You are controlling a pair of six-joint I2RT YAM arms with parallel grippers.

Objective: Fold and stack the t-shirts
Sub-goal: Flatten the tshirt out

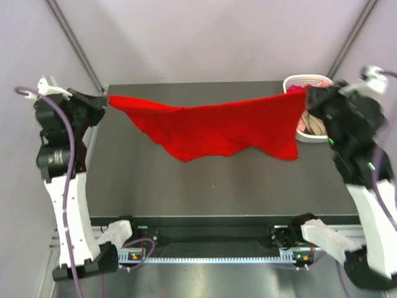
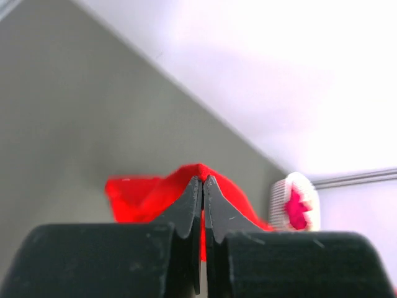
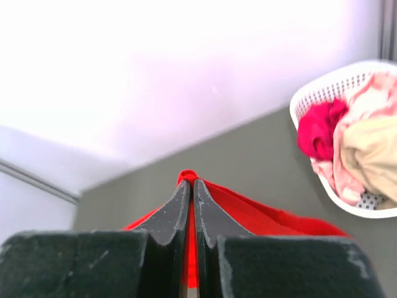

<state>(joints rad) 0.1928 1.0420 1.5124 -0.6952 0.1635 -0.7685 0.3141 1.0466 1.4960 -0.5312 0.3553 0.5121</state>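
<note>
The bright red t-shirt (image 1: 217, 127) hangs stretched in the air across the table, held at both upper ends. My left gripper (image 1: 104, 101) is shut on its left end; in the left wrist view red cloth (image 2: 155, 192) is pinched between the fingertips (image 2: 189, 202). My right gripper (image 1: 306, 94) is shut on its right end; in the right wrist view red cloth (image 3: 260, 211) runs out from the closed fingertips (image 3: 177, 208). More shirts, magenta (image 3: 319, 127), pale pink (image 3: 366, 93) and tan (image 3: 372, 149), lie bundled in the basket.
A white lattice basket (image 1: 296, 81) stands at the far right corner of the dark table (image 1: 217, 186), right behind my right gripper; it also shows in the left wrist view (image 2: 279, 198) and the right wrist view (image 3: 322, 84). Pale walls surround the table.
</note>
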